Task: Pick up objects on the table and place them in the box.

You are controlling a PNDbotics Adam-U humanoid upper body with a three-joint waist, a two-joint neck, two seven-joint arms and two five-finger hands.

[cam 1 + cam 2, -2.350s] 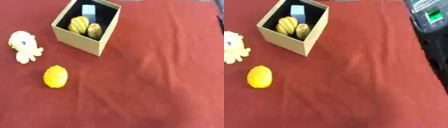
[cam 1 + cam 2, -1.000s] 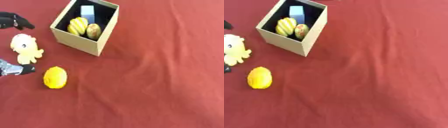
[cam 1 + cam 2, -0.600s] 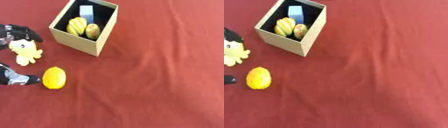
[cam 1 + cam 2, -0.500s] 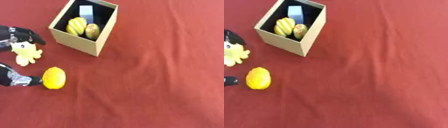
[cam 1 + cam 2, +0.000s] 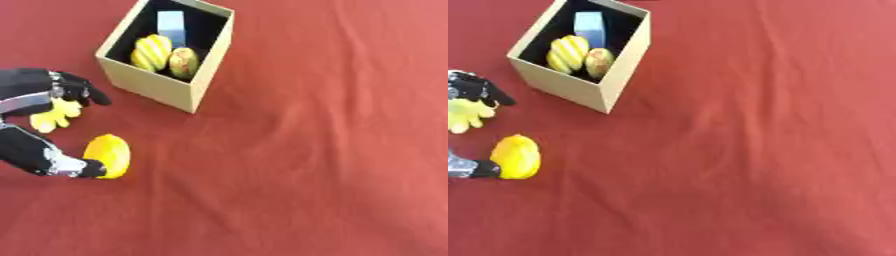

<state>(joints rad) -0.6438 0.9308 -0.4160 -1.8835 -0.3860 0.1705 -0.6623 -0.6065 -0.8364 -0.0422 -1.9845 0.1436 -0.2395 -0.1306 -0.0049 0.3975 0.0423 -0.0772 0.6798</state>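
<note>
Now, red cloth-covered bench (image 5: pixel 332 150). Cardboard box (image 5: pixel 162 87) at upper left, open, holding a striped yellow gourd (image 5: pixel 150 52), a smaller brownish fruit (image 5: pixel 184 62) and a blue block (image 5: pixel 171 24). Left hand (image 5: pixel 39 95) at the left edge, fingers spread over a pale yellow plush toy (image 5: pixel 52 114), thumb tip above the lemon (image 5: pixel 108 155); nothing clasped yet. Lemon lies near the box, apart from it. Probably light, rigid, smooth-skinned; pinch across its short middle. Right hand unseen.
</note>
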